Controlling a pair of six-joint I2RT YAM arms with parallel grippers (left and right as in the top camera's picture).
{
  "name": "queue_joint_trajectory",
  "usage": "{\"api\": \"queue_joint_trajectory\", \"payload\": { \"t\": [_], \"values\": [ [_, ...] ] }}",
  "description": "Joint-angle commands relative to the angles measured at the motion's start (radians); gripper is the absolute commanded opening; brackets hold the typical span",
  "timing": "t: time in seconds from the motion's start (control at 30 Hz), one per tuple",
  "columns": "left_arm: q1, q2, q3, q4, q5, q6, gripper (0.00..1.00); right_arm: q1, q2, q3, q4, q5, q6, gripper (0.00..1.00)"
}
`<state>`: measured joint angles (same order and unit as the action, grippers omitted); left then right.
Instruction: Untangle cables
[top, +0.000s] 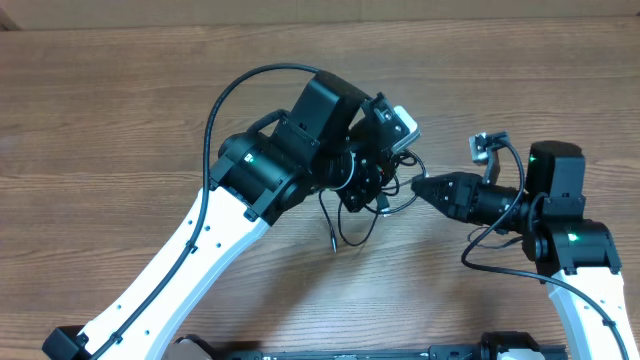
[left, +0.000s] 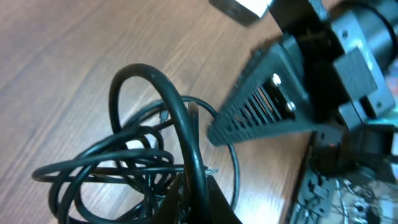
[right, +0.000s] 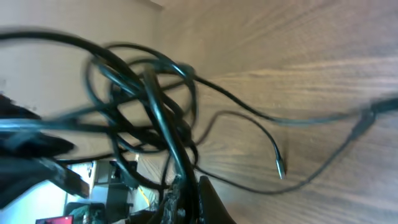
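The cables (top: 355, 215) are thin black cords in a loose clump at the table's middle, partly hidden under my left arm. My left gripper (top: 372, 190) is shut on one cord; in the left wrist view the cord (left: 186, 134) runs up from between the fingers (left: 198, 193) into tangled loops. My right gripper (top: 418, 187) is shut on another cord of the same clump; in the right wrist view the cord (right: 158, 118) rises from its fingers (right: 189, 193). A loose end with a small plug (right: 280, 167) hangs above the wood.
The wooden table (top: 120, 120) spreads all round. The right gripper's ribbed finger (left: 261, 115) shows close in the left wrist view. The two grippers are almost touching. A small grey camera (top: 487, 147) sits on the right wrist.
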<state>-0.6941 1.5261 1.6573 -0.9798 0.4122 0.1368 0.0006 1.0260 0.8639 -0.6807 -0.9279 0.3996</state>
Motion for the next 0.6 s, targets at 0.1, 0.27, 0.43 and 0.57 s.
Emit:
{"api": "queue_joint_trajectory", "payload": {
  "t": [0.1, 0.27, 0.43, 0.57],
  "values": [
    [-0.002, 0.025, 0.0, -0.087, 0.061, 0.066, 0.04, -0.002, -0.003, 0.001, 0.167, -0.035, 0.048, 0.04],
    [-0.002, 0.057, 0.0, -0.132, 0.079, 0.066, 0.04, -0.002, -0.003, 0.001, 0.282, -0.006, 0.111, 0.04],
    [-0.001, 0.069, 0.0, -0.148, 0.078, 0.067, 0.04, -0.013, -0.003, 0.001, 0.252, 0.177, 0.188, 0.04],
    [-0.001, 0.069, 0.0, -0.15, 0.066, 0.076, 0.04, -0.061, -0.003, 0.001, 0.196, 0.268, 0.237, 0.04]
  ]
}}
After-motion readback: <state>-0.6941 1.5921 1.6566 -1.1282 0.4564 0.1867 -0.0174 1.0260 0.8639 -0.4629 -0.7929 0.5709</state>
